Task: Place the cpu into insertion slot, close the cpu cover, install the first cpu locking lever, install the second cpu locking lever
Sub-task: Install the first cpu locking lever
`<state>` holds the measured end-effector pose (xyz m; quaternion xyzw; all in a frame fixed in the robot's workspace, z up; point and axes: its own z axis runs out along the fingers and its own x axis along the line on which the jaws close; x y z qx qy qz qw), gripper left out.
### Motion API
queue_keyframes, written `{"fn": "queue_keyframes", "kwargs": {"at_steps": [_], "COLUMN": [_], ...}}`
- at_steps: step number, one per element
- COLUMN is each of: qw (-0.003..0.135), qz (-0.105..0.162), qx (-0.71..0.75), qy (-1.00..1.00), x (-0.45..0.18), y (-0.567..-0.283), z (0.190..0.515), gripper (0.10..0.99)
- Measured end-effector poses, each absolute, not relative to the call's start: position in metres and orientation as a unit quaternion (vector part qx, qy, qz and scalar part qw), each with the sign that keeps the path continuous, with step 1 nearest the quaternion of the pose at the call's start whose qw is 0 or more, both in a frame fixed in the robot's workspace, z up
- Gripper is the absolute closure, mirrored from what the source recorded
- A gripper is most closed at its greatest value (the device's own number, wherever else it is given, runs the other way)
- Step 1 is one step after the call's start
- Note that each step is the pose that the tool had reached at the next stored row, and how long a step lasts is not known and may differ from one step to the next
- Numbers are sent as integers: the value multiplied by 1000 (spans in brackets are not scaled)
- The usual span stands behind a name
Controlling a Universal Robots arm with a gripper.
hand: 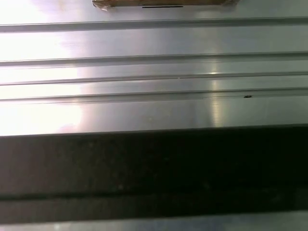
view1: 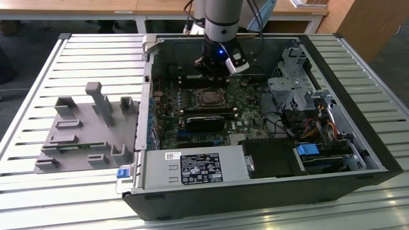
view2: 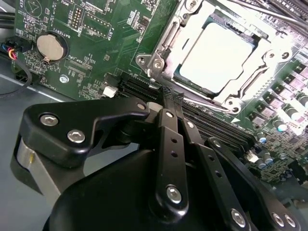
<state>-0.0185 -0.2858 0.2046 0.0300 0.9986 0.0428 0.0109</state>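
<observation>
We see the gripper [view1: 216, 67] hanging inside the open case [view1: 357, 143], low over the board [view1: 246, 125] near the case's far wall. In the second wrist view its two black fingers [view2: 169, 139] lie pressed together, side by side, with nothing between them; their tips end just short of the slot [view2: 159, 53], over the long black memory slots [view2: 211, 126].

The cpu [view2: 219, 53] lies flat in the slot, its pale metal face up. The cover [view2: 250, 84] is down around it, its frame bordering the chip and its window leaving the face bare. We cannot tell how the levers stand.

In the exterior view the slot [view1: 208, 97] sits just in front of the gripper. The case also holds a black card [view1: 206, 120], a silver power supply [view1: 191, 167] at the near wall and drive cages [view1: 295, 96] with cables on the exterior view's right. Beside the case, on the slatted table [view1: 38, 191], stands a grey fixture [view1: 86, 129].
</observation>
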Motion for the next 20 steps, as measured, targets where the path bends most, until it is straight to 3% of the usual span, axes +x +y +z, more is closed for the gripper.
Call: {"fn": "queue_keyframes", "kwargs": {"at_steps": [20], "qw": [11], "qz": [42], "qx": [30], "qy": [999], "x": [-18], "y": [-286], "z": [199], "gripper": [980]}}
